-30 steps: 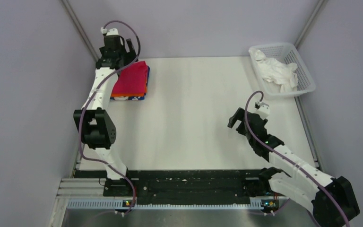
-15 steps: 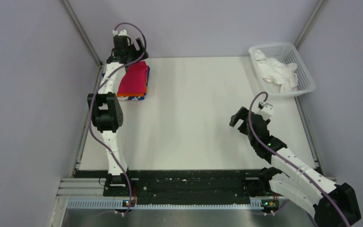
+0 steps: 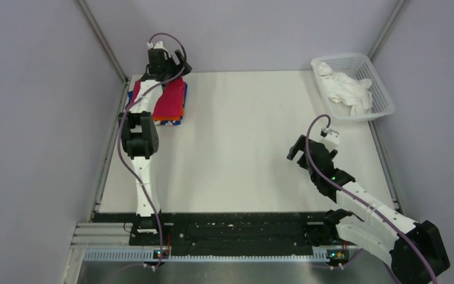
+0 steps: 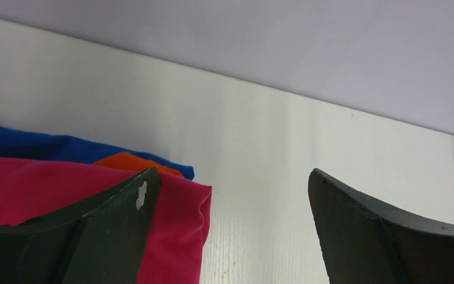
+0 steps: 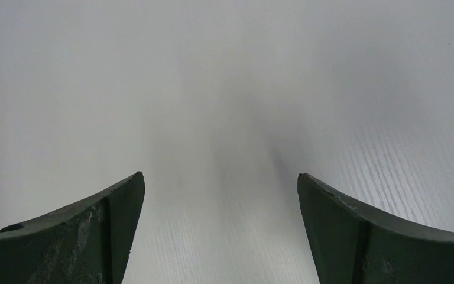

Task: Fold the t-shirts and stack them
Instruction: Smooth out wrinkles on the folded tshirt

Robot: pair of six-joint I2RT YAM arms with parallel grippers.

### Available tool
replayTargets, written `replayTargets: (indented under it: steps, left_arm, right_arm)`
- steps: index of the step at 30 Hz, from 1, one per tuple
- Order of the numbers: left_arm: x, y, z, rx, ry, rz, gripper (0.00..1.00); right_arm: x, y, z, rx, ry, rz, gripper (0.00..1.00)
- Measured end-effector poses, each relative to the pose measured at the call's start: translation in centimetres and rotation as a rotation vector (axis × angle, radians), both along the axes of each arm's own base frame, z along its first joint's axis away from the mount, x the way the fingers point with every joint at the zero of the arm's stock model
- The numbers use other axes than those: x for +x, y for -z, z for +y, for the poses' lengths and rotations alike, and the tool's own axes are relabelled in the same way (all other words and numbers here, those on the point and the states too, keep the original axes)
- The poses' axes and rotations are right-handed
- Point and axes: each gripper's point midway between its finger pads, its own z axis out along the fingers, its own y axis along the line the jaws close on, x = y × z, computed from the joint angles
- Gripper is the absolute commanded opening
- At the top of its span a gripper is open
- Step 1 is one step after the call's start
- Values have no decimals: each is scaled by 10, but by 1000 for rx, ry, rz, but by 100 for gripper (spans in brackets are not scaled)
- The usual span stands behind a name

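Far left, three stacked t-shirts [image 3: 174, 100]

The left gripper [image 3: 177, 61] moves right and down
It now hangs at the t-shirts' [image 3: 170, 102] far edge, off the stack's middle.

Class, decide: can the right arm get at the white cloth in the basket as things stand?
Probably yes: the right gripper is open and empty, only table surface lies between it and the basket, and the white cloth sits uncovered inside.

Open table [image 3: 242, 142] between stack [image 3: 173, 99] and basket [image 3: 383, 89]
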Motion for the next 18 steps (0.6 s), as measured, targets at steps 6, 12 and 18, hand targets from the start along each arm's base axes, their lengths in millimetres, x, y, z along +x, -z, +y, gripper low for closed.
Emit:
replayTargets:
  steps: [6, 12, 18]
  left_arm:
    - [15, 10, -6, -40, 11, -23, 99]
    - [19, 39, -12, -87, 23, 17, 99]
    - [24, 46, -14, -103, 27, 21, 99]
  right_arm:
    - [0, 2, -5, -20, 20, 2, 99]
    - [0, 2, -7, -32, 27, 5, 99]
    - [-1, 3, -8, -35, 30, 6, 99]
